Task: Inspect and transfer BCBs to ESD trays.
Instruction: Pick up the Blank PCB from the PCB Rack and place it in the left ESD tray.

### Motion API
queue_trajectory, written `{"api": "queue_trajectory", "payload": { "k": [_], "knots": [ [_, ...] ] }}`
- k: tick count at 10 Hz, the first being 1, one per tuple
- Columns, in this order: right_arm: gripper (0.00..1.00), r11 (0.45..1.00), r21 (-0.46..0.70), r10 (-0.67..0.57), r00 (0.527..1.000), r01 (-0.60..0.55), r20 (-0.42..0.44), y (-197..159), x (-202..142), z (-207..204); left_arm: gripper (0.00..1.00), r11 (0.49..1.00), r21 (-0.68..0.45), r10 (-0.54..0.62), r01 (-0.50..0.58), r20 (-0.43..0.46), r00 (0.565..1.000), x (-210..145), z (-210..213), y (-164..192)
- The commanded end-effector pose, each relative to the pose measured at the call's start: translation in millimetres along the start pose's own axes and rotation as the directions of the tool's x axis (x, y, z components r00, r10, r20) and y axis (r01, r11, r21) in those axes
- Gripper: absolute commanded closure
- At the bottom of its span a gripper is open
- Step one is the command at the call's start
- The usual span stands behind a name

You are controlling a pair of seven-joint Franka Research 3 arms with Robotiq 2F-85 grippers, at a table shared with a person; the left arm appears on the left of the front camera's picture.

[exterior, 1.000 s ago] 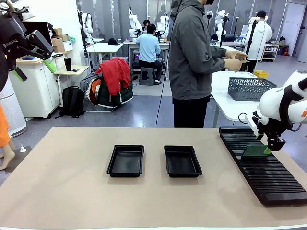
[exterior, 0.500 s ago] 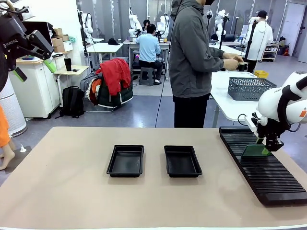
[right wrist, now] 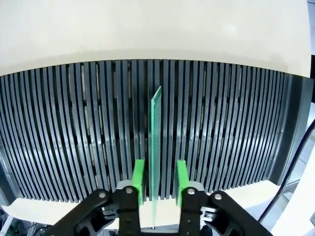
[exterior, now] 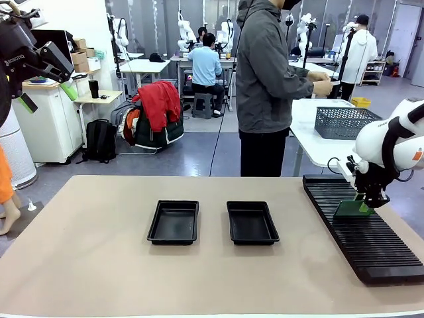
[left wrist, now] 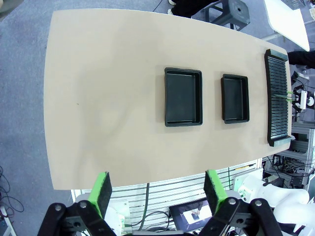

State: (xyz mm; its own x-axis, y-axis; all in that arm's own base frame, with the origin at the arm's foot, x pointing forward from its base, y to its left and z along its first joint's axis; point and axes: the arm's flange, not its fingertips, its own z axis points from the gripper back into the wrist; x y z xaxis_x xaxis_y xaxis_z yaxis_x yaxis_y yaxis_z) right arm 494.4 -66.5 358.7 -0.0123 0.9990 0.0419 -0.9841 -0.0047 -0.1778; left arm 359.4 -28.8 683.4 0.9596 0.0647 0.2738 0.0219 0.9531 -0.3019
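The left gripper (exterior: 48, 96) hangs high above the table's left edge, jaws spread wide and holding nothing, well apart from everything on the table (exterior: 86, 265). Below it the left part of the tabletop is a broad, bare stretch. Near the middle the left tray (exterior: 173, 224) and the right tray (exterior: 252, 224) lie side by side, square to the table's edges. They are apart, with a strip of tabletop between them, and their floors are bare. There is open surface in front of both trays and behind them. A wider strip of bare tabletop separates the right tray from the long ribbed rack (exterior: 371, 245), which runs along the table's right edge from the far side towards the near one. In the rack's farther half a single green BCB (right wrist: 156, 128) stands on edge in a slot, and the slots on either side of it are open. The right gripper (right wrist: 160, 179) reaches down over it with one green pad on each side of the board's near end. The jaws stand narrow, but a slim gap shows between each pad and the board, so it is not pinched. Beyond the far edge a person (exterior: 265, 79) stands turned towards another table.
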Motion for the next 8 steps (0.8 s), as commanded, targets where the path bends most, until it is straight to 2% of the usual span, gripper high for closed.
{"api": "queue_trajectory", "payload": {
  "k": [1, 2, 3, 4, 5, 6, 7, 8],
  "knots": [
    [0.79, 1.000, 0.018, -0.003, 1.000, 0.002, 0.024, -5.6, -3.4, -3.3, 0.00, 1.000, -0.003, 0.002, -0.002, 0.003, 1.000, 0.7, 0.3, 1.1],
    [0.77, 1.000, 0.020, -0.003, 1.000, 0.003, 0.025, -5.2, -2.9, -3.2, 0.00, 1.000, -0.003, 0.002, -0.002, 0.003, 1.000, 0.7, 0.3, 1.1],
    [0.88, 1.000, 0.021, -0.005, 1.000, 0.004, 0.025, -4.8, -2.9, -3.0, 0.00, 1.000, -0.003, 0.002, -0.002, 0.003, 1.000, 0.7, 0.3, 1.1],
    [0.86, 1.000, 0.021, -0.006, 1.000, 0.006, 0.025, -4.6, -3.2, -3.1, 0.00, 1.000, -0.003, 0.002, -0.002, 0.003, 1.000, 0.7, 0.3, 1.1],
    [0.97, 1.000, 0.025, -0.007, 1.000, 0.007, 0.025, -4.8, -3.2, -4.0, 0.00, 1.000, -0.003, 0.002, -0.002, 0.003, 1.000, 0.7, 0.3, 1.1],
    [0.95, 1.000, 0.025, -0.008, 1.000, 0.008, 0.024, -5.6, -3.3, -4.0, 0.00, 1.000, -0.003, 0.002, -0.002, 0.003, 1.000, 0.7, 0.3, 1.1],
    [1.00, 1.000, 0.026, -0.009, 1.000, 0.008, 0.022, -6.0, -3.0, -2.8, 0.00, 1.000, -0.003, 0.002, -0.002, 0.003, 1.000, 0.7, 0.3, 1.1],
    [1.00, 1.000, 0.029, -0.009, 1.000, 0.009, 0.017, -6.2, -2.8, -1.5, 0.00, 1.000, -0.003, 0.002, -0.002, 0.003, 1.000, 0.7, 0.3, 1.1]
  ]
}}
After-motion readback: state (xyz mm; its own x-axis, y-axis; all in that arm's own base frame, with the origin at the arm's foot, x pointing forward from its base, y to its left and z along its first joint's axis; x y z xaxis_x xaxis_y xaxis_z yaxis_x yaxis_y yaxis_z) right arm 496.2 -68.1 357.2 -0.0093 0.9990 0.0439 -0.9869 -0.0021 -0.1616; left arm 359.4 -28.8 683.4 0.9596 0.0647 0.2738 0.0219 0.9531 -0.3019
